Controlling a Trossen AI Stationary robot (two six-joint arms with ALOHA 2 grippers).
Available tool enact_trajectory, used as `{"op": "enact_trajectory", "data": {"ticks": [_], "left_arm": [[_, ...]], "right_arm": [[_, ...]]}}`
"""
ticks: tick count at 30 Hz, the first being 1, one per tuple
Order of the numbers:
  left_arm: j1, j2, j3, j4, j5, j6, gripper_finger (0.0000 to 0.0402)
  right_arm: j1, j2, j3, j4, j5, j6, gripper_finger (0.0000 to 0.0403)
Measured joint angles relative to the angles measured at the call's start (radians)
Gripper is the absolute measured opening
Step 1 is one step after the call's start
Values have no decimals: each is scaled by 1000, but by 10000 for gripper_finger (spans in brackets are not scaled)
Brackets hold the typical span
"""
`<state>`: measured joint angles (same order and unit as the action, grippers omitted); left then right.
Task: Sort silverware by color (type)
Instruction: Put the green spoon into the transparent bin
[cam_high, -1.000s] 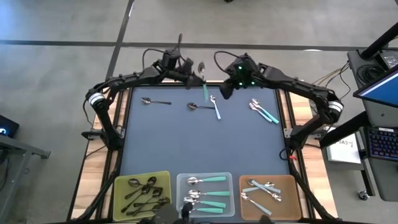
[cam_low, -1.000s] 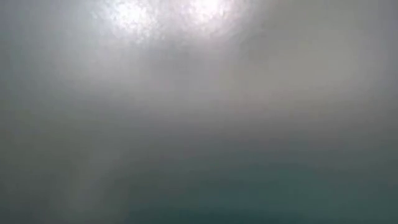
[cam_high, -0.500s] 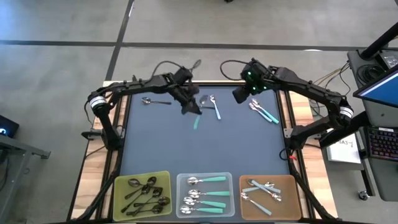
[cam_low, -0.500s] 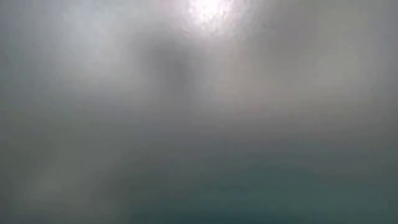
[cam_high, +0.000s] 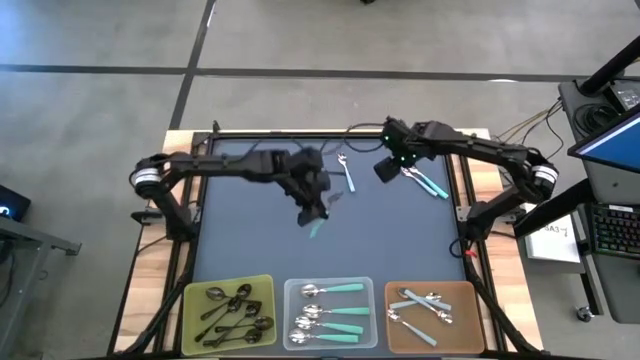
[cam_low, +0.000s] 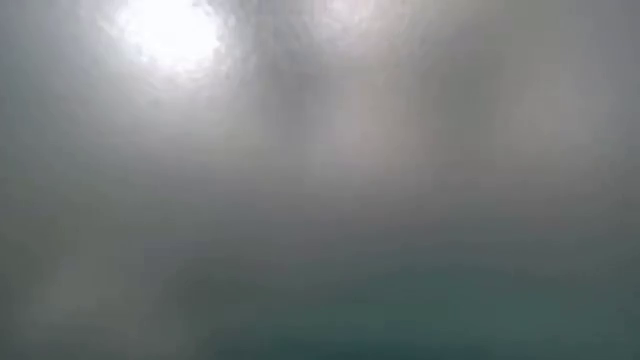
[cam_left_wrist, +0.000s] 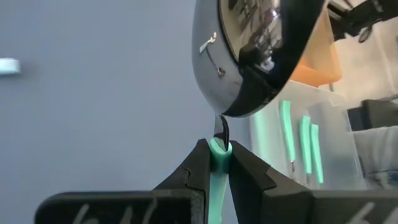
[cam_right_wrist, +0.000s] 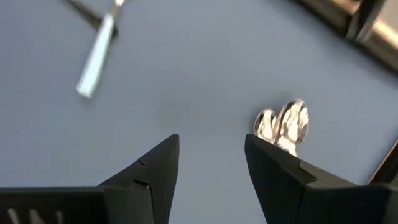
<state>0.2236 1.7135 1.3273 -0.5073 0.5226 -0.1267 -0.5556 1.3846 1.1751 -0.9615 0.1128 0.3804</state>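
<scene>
High view, centre: we see the left end effector (cam_high: 318, 212) clamped on a teal-handled spoon (cam_left_wrist: 219, 163) for carrying traywards; the right end effector (cam_right_wrist: 211, 163), jaws apart, hovers upper right.

Left gripper (cam_high: 318, 212) clamped mid-table; right gripper (cam_high: 387, 168) gaping at the far side.

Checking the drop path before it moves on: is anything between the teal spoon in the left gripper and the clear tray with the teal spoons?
Nothing visible. The left gripper holds the teal spoon over bare mat, short of the clear tray.
</scene>
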Motion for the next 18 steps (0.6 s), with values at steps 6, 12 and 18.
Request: {"op": "enact_trajectory", "data": {"ticks": [6,12,18], "left_arm": [[-201,-39,2,10,-186,-213,23],[-402,-38,2,15,-358,-435,21],[-526,-22,2,44,-460,-611,22]], "right_arm": [[31,-10,-107,-3,-41,-6,173],[56,-60,-224,-26,-39,15,172],[83,-114,-333,-29,-35,21,171]]}}
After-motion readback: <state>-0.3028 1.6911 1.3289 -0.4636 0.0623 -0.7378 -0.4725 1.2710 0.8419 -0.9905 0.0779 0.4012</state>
